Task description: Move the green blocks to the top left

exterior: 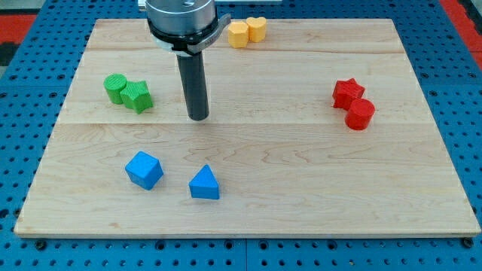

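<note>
1. Tool: a bare rod with no jaws to open or close; my tip rests on the bench, clamping nothing.
2. Two green blocks sit touching, just to my tip's left, at the view's left.
3. Risk: an off-centre push could split the pair, sliding one block aside.

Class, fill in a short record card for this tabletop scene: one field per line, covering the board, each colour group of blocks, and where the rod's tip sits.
board: wooden board on blue pegboard
green blocks: two, touching, at the view's left
yellow blocks: two, touching, at the view's top edge
red blocks: two, touching, at the view's right
blue blocks: cube and triangle, apart, near the view's bottom
my tip: to the right of the green blocks, not touching them
</note>
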